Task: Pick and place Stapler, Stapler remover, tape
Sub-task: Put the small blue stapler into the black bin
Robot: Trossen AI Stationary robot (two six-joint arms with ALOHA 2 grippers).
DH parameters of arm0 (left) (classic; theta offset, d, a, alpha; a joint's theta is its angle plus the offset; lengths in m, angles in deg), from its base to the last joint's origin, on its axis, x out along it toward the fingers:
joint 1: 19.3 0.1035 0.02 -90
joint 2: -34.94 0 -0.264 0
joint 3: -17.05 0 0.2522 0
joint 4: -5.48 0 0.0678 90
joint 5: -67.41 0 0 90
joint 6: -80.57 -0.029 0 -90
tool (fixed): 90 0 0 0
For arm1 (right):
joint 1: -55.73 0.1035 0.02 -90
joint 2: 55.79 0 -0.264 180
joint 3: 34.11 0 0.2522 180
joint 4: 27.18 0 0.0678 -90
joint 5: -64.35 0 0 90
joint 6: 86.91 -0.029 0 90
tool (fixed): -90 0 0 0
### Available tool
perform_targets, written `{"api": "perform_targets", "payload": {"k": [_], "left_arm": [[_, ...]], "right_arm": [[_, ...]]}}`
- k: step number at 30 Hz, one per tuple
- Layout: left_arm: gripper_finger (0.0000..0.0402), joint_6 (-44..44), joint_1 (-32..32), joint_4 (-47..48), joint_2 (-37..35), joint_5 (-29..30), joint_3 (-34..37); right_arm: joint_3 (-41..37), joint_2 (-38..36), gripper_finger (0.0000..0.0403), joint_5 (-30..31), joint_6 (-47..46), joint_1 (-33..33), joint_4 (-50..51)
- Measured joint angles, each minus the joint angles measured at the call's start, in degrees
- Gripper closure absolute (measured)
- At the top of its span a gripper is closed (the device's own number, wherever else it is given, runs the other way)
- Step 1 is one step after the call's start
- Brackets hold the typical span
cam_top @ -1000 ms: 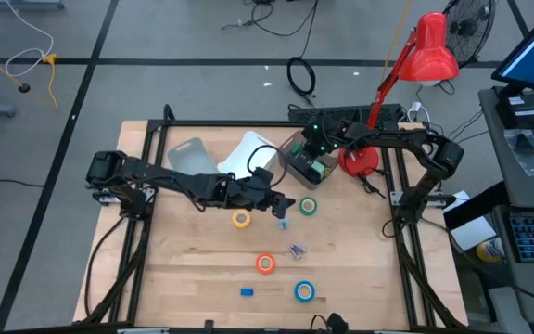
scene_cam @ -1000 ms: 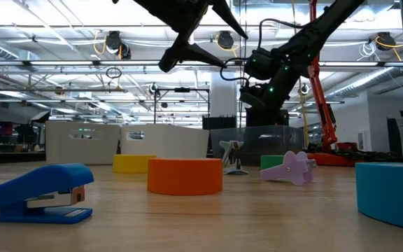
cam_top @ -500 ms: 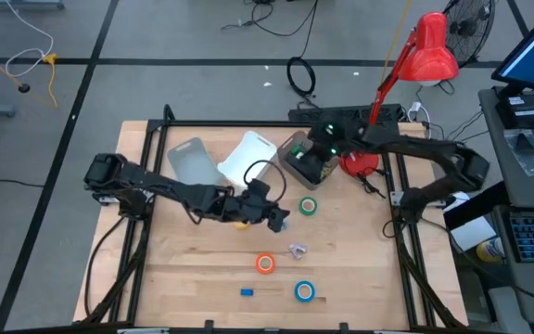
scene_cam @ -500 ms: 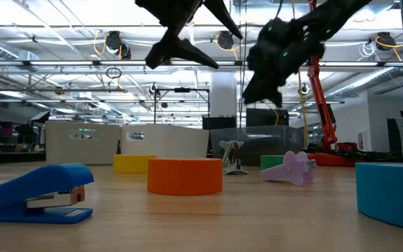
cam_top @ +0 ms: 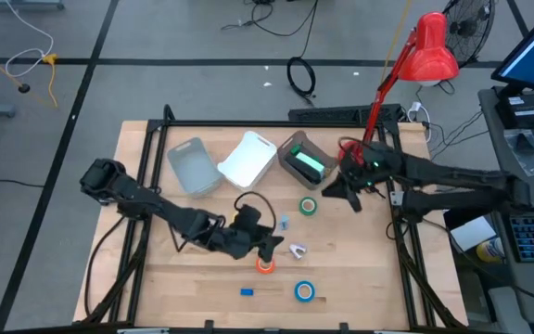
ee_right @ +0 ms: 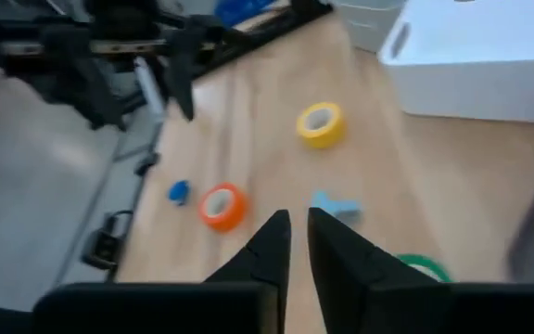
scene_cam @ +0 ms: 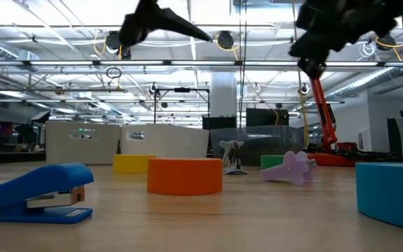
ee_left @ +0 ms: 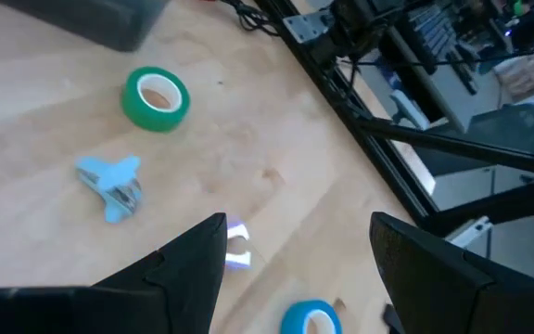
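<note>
The small blue stapler (cam_top: 247,291) and the blue tape (cam_top: 304,291) lie near the table's front edge, with the orange tape (cam_top: 265,265) just behind them. A purple stapler remover (cam_top: 298,250), a light-blue one (ee_left: 111,184) and the green tape (cam_top: 309,206) lie mid-table. The yellow tape (ee_right: 320,123) rests flat farther left. My left gripper (cam_top: 276,246) hangs open above the orange tape and purple remover, touching nothing. My right gripper (cam_top: 332,193) is raised at the table's right, beside the dark bin (cam_top: 297,148), with its fingers close together and nothing between them.
Three bins stand along the far side: a grey one (cam_top: 193,167), a white one (cam_top: 247,158) and the dark one, which holds a green object (cam_top: 310,166). A red desk lamp (cam_top: 429,51) rises at the far right corner. Bare wood lies at the near left.
My left gripper has swung toward the table's near edge, from beside the yellow tape to above the orange tape, staying open. My right gripper has drawn back from over the dark bin toward the right edge and risen. Nothing on the table has moved.
</note>
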State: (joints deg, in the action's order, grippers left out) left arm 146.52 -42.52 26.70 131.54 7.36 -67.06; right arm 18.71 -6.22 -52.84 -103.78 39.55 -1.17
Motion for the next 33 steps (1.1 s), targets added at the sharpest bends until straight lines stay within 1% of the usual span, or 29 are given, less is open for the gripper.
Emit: {"api": "perform_targets", "payload": {"k": [4, 7, 11, 15, 18, 21, 25, 30, 33], "left_arm": [[0.0133, 1.35, -2.70, 0.17, 0.02, 2.49, 0.00], [0.0133, 2.16, -4.41, 0.26, 0.02, 3.20, 0.00], [0.0133, 4.78, -6.20, 1.92, 0.02, 3.19, 0.00], [0.0133, 9.82, -7.71, 5.30, 0.04, 2.21, 0.00], [0.0133, 15.25, -8.56, 7.85, 0.04, -2.19, -0.01], [0.0133, 20.49, -9.44, 9.62, 0.34, -7.86, 0.00], [0.0133, 25.57, -10.33, 10.95, 1.79, -16.17, -0.02], [0.0133, 27.58, -10.34, 11.49, 5.06, -27.75, -0.02], [0.0133, 26.97, -10.32, 13.81, 6.23, -32.91, -0.02]], "right_arm": [[-7.39, -6.24, 0.0388, -0.03, -5.91, 3.79, -9.15], [-12.81, -9.33, 0.0400, 0.01, -9.49, 5.87, -16.34], [-19.17, -11.81, 0.0399, 0.04, -13.86, 7.86, -26.45], [-24.59, -13.21, 0.0397, -0.07, -16.77, 9.26, -36.38], [-27.58, -14.12, 0.0401, -0.09, -17.79, 9.62, -41.77], [-29.36, -15.06, 0.0402, -0.09, -18.27, 9.57, -44.31], [-30.28, -16.01, 0.0401, -0.09, -18.29, 9.57, -44.63], [-30.60, -16.31, 0.0402, -0.09, -17.99, 9.55, -44.56], [-30.60, -16.32, 0.0401, -0.03, -17.91, 9.55, -44.32]]}}
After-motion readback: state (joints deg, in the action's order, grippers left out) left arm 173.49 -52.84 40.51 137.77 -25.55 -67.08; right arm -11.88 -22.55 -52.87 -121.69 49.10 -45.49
